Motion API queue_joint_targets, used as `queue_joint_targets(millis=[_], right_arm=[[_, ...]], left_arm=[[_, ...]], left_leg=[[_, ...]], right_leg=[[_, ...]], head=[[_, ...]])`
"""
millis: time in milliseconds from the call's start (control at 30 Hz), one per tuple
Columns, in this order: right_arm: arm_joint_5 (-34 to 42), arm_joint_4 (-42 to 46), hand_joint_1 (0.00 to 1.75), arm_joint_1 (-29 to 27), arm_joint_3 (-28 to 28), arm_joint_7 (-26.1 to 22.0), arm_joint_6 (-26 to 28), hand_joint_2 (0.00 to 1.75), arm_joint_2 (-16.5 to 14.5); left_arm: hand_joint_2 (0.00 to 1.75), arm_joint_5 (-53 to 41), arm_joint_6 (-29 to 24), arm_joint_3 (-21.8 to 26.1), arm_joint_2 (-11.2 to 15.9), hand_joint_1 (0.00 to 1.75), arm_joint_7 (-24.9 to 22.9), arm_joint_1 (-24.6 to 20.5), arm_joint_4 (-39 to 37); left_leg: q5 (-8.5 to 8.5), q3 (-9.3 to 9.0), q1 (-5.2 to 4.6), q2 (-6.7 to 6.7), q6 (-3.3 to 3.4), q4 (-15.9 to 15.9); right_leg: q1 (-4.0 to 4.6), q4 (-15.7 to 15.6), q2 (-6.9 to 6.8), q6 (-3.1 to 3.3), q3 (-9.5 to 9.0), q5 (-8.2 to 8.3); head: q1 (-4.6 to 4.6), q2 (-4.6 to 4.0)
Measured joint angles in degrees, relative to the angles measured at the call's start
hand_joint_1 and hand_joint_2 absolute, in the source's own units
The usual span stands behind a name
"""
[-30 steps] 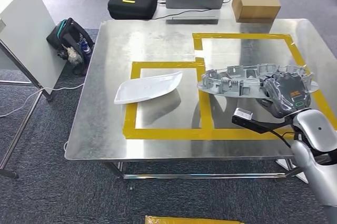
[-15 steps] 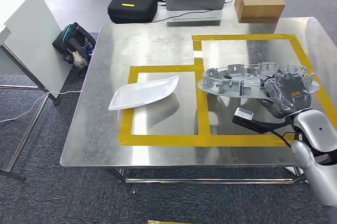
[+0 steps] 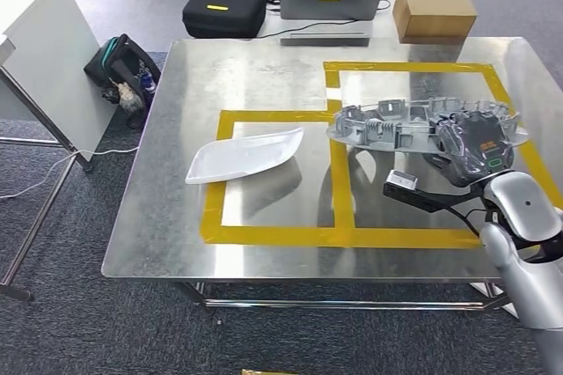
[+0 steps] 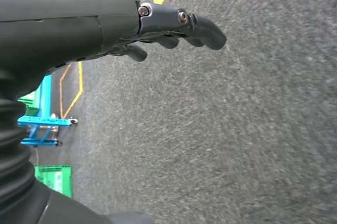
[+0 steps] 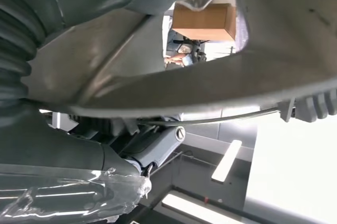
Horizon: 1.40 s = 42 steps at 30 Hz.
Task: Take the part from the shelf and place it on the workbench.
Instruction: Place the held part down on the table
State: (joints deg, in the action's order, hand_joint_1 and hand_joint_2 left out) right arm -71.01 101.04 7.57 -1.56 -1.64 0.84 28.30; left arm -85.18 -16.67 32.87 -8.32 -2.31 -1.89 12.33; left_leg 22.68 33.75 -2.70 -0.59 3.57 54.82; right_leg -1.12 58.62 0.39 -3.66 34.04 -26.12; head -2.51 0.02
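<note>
step: right hand [image 3: 479,151] grips grey ribbed part [image 3: 398,128] above the tabletop [image 3: 266,76]
left hand [image 4: 175,24]: empty, fingers loosely apart
next: probably lower the part flat into the yellow-taped area [image 3: 412,67]

part [image 3: 398,126] carried slightly left over workbench [image 3: 279,84]

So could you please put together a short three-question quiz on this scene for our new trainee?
1. True or false: the right hand holds the grey part over the workbench.
2. What lies in the smaller yellow-taped rectangle? A) cardboard box B) white part C) laptop
3. Fill in: the left hand hangs over the ____, holding nothing.

Key: 1 true; 2 B, the white part; 3 carpet floor.
</note>
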Motion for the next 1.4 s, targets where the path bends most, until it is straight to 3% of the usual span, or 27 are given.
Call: queue_joint_targets(millis=[33,133,167,200,267,333,400,467,533,633,667,700,733,800,867,967,1033,1067,1133,1200,1233,1333,1400], right_arm=[[0.0,-0.1,0.0,0.2,0.1,0.0,0.0,0.0,0.0],[0.0,-0.6,0.0,0.7,0.4,0.0,0.0,0.0,0.0],[0.0,-0.8,0.0,0.7,0.5,-0.1,0.0,0.0,0.0],[0.0,-0.9,0.0,0.8,0.6,-0.1,0.0,0.0,0.0],[0.0,-1.1,0.0,1.1,0.8,-0.1,0.0,0.0,0.0],[0.0,-1.2,0.0,1.7,0.8,-0.1,0.2,0.0,0.0],[0.0,-1.4,0.0,1.8,0.9,-0.1,0.3,0.0,-0.1],[0.0,-1.5,0.0,1.5,1.0,0.0,0.5,0.0,-0.1],[0.2,-1.5,0.0,1.1,0.8,0.0,0.8,0.0,-0.1],[0.7,-1.4,0.0,0.1,-0.1,0.0,1.5,0.0,0.0],[0.8,-1.4,0.0,-0.3,-0.4,0.0,1.6,0.0,0.0],[0.8,-1.4,0.0,-0.6,-0.6,0.0,1.7,0.0,0.0],[0.8,-1.4,0.0,-0.9,-0.7,0.0,1.7,0.0,0.0],[0.8,-1.2,0.0,-1.2,-1.1,0.0,1.7,0.0,0.0],[0.9,-1.1,0.0,-1.2,-1.4,0.0,1.9,0.0,0.0],[0.9,-1.1,0.0,-1.5,-1.7,-0.1,2.0,0.0,0.0],[0.9,-1.1,0.0,-1.5,-1.7,-0.3,1.9,0.0,0.0],[0.9,-1.1,0.0,-1.3,-1.7,-0.3,1.9,0.0,0.0],[0.9,-1.1,0.0,-0.9,-1.6,-0.5,1.8,0.0,0.0],[0.9,-1.2,0.0,-0.7,-1.4,-0.5,1.6,0.0,0.0],[0.9,-1.3,0.0,-0.7,-1.3,-0.5,1.5,0.0,0.0],[1.5,-1.3,0.0,-0.1,-1.1,-0.5,1.1,0.0,0.0],[2.5,-1.4,0.0,0.2,-1.0,-0.6,0.6,0.0,-0.1]], left_arm=[[1.75,0.0,0.0,-0.1,0.0,0.0,-0.1,0.0,0.0],[1.75,0.0,0.0,-0.6,0.0,0.0,-0.3,-0.1,0.0],[1.75,0.0,0.0,-0.8,0.0,0.0,-0.3,0.0,0.0],[1.75,0.0,0.0,-0.9,0.0,0.0,-0.3,0.0,0.0],[1.75,0.0,0.0,-1.0,-0.1,0.0,-0.3,0.0,0.0],[0.87,0.0,0.1,-1.1,0.0,0.0,-0.3,0.0,0.0],[0.0,0.0,0.0,-1.1,0.0,0.0,-0.2,0.0,0.0],[0.0,0.0,-0.2,-1.1,0.1,0.0,-0.1,0.1,0.0],[0.0,0.0,-0.2,-1.1,0.2,0.0,-0.1,0.2,0.0],[0.0,0.0,-0.3,-1.4,0.1,0.0,-0.3,0.2,0.0],[0.0,0.0,-0.3,-1.4,0.1,0.0,-0.3,0.3,0.0],[0.0,0.0,-0.3,-1.4,0.1,0.0,-0.3,0.3,0.0],[0.0,0.0,-0.4,-1.4,0.1,0.0,-0.3,0.4,0.0],[0.0,0.0,-0.4,-1.4,0.1,0.0,-0.3,0.4,0.0],[0.0,0.0,-0.4,-1.4,0.2,0.0,-0.3,0.2,0.0],[0.0,0.0,-0.5,-1.4,0.3,0.0,-0.3,0.2,0.0],[0.0,0.0,-0.5,-1.4,0.2,0.0,-0.3,0.2,0.0],[0.0,0.0,-0.4,-1.4,0.2,0.0,-0.3,0.2,0.0],[0.0,0.0,-0.2,-1.4,0.2,0.0,-0.3,0.2,0.0],[0.0,0.1,0.1,-1.4,0.2,0.0,-0.5,0.2,0.0],[0.0,0.1,0.2,-1.4,0.1,0.0,-0.5,0.3,0.0],[0.0,0.1,0.4,-1.3,0.2,0.0,-0.8,0.3,0.0],[0.0,0.2,0.6,-1.2,0.4,0.0,-1.0,0.2,0.0]], left_leg=[[-0.19,-0.29,0.21,0.0,-0.13,-0.4],[-0.19,-0.6,0.33,-0.01,-0.12,-0.6],[-0.12,-0.67,0.32,-0.02,-0.09,-0.5],[-0.03,-0.73,0.33,-0.04,-0.11,-0.5],[0.28,-0.86,0.42,-0.14,-0.36,-0.1],[0.75,-0.78,0.29,-0.25,-0.85,0.6],[0.99,-0.54,0.1,-0.3,-1.19,1.1],[1.13,-0.4,0.16,-0.31,-1.43,1.4],[2.84,0.51,0.4,-0.24,-2.19,3.5],[8.54,5.44,1.31,-0.08,-3.48,14.3],[9.61,6.93,1.62,-0.06,-3.7,17.5],[9.54,7.49,1.83,-0.04,-3.81,18.7],[8.32,6.85,1.96,-0.03,-3.79,17.4],[4.27,2.76,1.94,-0.02,-3.35,9.6],[2.08,-0.78,1.64,0.03,-2.7,2.7],[1.72,-1.61,1.36,0.09,-2.07,0.4],[1.08,-1.98,1.58,0.13,-1.62,-0.5],[0.81,-2.2,1.7,0.15,-1.44,-0.9],[0.71,-2.25,1.65,0.19,-1.22,-1.0],[0.74,-2.27,1.46,0.18,-1.18,-1.0],[0.76,-2.28,1.43,0.16,-1.18,-0.9],[1.18,-2.24,1.4,-0.06,-1.72,-0.3],[1.48,-1.95,1.17,-0.18,-2.15,0.4]], right_leg=[[0.07,1.6,-0.04,-0.17,0.79,-0.95],[0.11,12.5,-0.09,-0.69,6.22,-5.84],[0.11,15.2,-0.09,-0.84,7.65,-6.5],[0.1,15.6,-0.1,-0.96,8.02,-6.0],[-0.06,9.6,-0.15,-1.23,5.18,-2.22],[-0.14,2.1,-0.05,-1.13,1.18,0.5],[-0.06,-0.3,0.16,-0.35,-0.21,0.83],[-0.1,-0.2,0.19,0.45,-0.15,1.03],[-0.31,-0.2,0.09,1.07,-0.13,1.12],[-0.56,-0.3,-0.15,1.51,-0.02,1.22],[-0.6,-0.4,-0.22,1.51,0.02,1.23],[-0.62,-0.4,-0.24,1.5,0.05,1.23],[-0.64,-0.4,-0.24,1.47,0.05,1.25],[-0.71,-0.4,-0.21,1.34,-0.03,1.33],[-0.73,-0.6,-0.15,0.89,-0.04,1.5],[-0.76,-1.4,-0.15,-0.26,-0.14,1.96],[-0.66,-0.3,-0.23,-0.69,0.58,1.09],[-0.57,1.8,-0.27,-0.75,1.67,-0.18],[-0.51,9.5,-0.26,-0.71,5.24,-3.83],[-0.43,15.0,-0.25,-0.77,7.84,-5.49],[-0.42,14.7,-0.26,-0.82,7.68,-4.82],[-0.71,3.6,-0.23,-1.17,1.6,0.06],[-0.83,-0.7,0.03,-0.85,-0.93,1.04]], head=[[-0.08,0.0],[-0.21,0.0],[-0.21,0.0],[-0.23,0.0],[-0.23,0.0],[-0.19,0.0],[-0.11,0.0],[-0.11,0.0],[0.07,0.0],[0.3,0.0],[0.3,0.0],[0.31,0.0],[0.3,0.0],[0.29,0.0],[0.29,0.0],[0.26,0.0],[0.14,0.01],[-0.06,0.01],[-0.42,0.01],[-0.58,0.0],[-0.62,0.0],[-0.66,0.0],[-0.57,0.01]])
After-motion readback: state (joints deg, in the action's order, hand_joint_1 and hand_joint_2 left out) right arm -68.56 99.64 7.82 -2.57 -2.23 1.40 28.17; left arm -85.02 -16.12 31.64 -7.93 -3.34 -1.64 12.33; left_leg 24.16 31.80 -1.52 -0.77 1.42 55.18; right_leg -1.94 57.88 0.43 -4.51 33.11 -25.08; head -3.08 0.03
